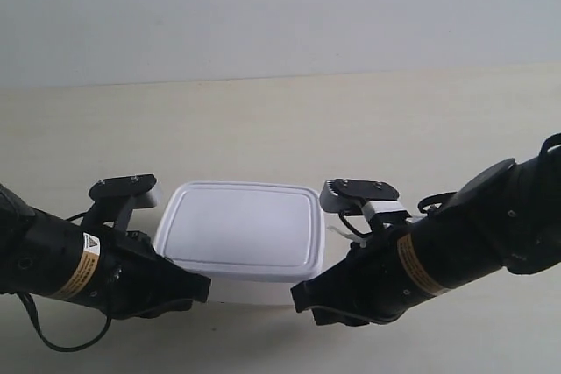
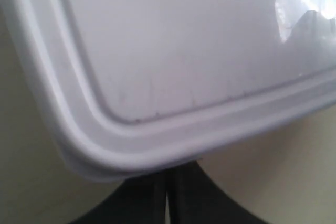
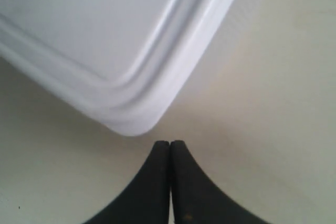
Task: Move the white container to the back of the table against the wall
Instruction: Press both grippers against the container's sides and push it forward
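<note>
The white container (image 1: 241,232) sits lid up on the pale table (image 1: 289,124), well short of the grey-white wall (image 1: 280,15). Both arms flank its near corners. In the left wrist view the container (image 2: 173,51) fills most of the frame; my left gripper (image 2: 167,182) is shut, its tips tucked under the rim of one rounded corner. In the right wrist view the container (image 3: 100,40) has its corner just ahead of my right gripper (image 3: 170,145), which is shut with nothing in it and sits a small gap off the corner.
The arm at the exterior view's left (image 1: 79,256) and the arm at the exterior view's right (image 1: 438,251) lie low over the table's near part. Bare tabletop stretches between the container and the wall.
</note>
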Robot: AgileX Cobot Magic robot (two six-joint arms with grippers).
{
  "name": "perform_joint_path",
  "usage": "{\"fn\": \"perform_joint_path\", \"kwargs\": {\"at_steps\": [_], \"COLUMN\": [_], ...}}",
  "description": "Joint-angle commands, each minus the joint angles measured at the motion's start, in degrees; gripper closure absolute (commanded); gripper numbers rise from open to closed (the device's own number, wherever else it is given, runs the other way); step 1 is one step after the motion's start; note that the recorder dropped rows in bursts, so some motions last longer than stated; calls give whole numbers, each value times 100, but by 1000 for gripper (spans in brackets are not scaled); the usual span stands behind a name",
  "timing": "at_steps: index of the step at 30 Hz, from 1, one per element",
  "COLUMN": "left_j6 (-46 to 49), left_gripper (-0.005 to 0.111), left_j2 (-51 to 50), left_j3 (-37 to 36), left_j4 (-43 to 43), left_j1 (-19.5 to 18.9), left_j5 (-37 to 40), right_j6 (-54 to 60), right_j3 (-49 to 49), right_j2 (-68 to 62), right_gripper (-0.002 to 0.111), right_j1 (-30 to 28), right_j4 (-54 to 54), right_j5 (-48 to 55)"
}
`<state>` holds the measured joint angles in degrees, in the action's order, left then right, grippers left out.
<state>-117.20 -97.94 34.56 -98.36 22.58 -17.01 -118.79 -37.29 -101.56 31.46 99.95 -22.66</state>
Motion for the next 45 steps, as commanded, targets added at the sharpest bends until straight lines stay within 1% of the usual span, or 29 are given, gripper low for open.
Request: {"fn": "perform_joint_path", "kwargs": {"at_steps": [1, 9, 17, 20, 26, 28, 31, 34, 38, 41, 45], "left_j6": [187, 316, 328, 412, 460, 460, 470, 590, 628, 769, 811], "left_gripper": [107, 107, 107, 107, 107, 107, 107, 107, 107, 107, 107], "left_j2": [-2, -5, -15, -91, -368, -487, -632, -681, -681, -694, -762], "left_j3": [40, 269, 471, 548, 724, 796, 964, 1102, 1161, 1161, 1275], "left_j4": [118, 175, 175, 175, 175, 175, 175, 175, 175, 175, 175], "left_j1": [31, 31, 31, 31, 31, 31, 31, 31, 31, 31, 19], "left_j5": [225, 362, 502, 502, 502, 491, 453, 461, 487, 659, 784], "right_j6": [69, 44, 34, 34, 62, 73, 73, 684, 682, 635, 635], "right_j3": [-216, -487, -636, -669, -714, -714, -714, -714, -965, -1157, -1315], "right_j2": [-186, -369, -415, -423, -437, -437, -441, -441, -504, -735, -953], "right_gripper": [108, 108, 108, 108, 108, 108, 108, 108, 108, 108, 108], "right_j1": [19, 19, 19, 19, 19, 19, 19, 19, 19, 19, 19], "right_j4": [0, 0, 0, 0, 0, -4, -41, -672, -689, -647, -667], "right_j5": [39, 113, 434, 305, -379, -435, -218, -163, -133, -70, 373]}}
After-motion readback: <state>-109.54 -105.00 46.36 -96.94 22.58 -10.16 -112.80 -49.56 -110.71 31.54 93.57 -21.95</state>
